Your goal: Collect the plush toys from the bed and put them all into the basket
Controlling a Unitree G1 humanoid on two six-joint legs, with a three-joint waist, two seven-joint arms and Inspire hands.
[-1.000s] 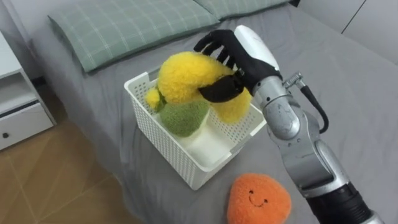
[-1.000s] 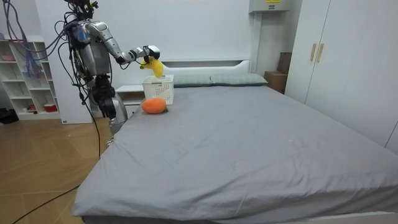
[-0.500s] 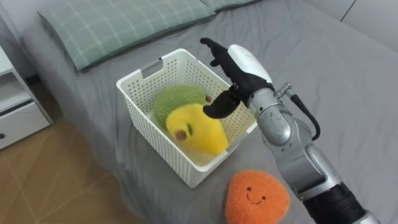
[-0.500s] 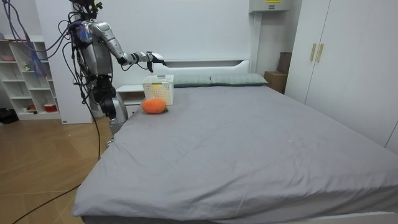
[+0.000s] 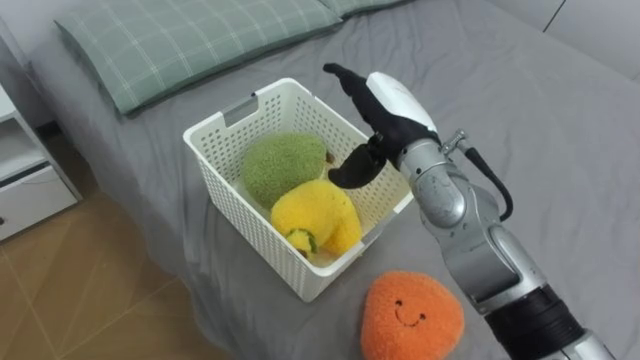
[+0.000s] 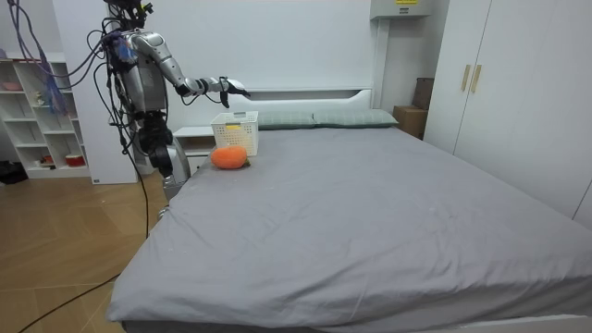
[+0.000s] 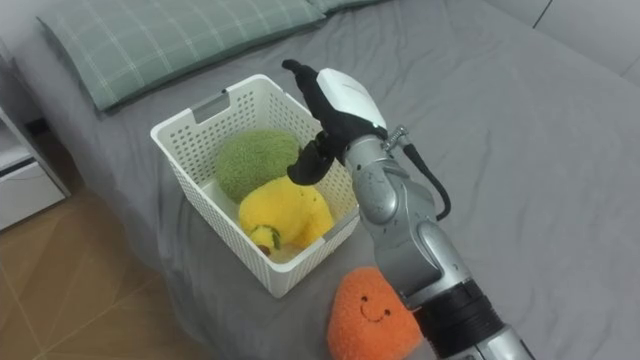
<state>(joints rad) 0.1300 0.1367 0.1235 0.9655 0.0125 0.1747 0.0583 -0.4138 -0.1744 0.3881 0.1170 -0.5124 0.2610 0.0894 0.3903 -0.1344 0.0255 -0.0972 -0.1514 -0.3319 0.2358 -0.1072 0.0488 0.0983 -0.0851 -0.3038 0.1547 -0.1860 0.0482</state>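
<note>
Fingers of the right robot hand [image 5: 392,102] are being held spread and empty over the basket [image 5: 222,128] (yellow toy [image 5: 312,215] inside); a straight lift off the rim is probably being called for before the orange toy [image 5: 412,315].

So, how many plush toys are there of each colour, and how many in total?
Green plush toy: 1, in the basket
Yellow plush toy: 1, in the basket
Orange plush toy: 1, on the bed, beside the basket
Total: 3
</note>
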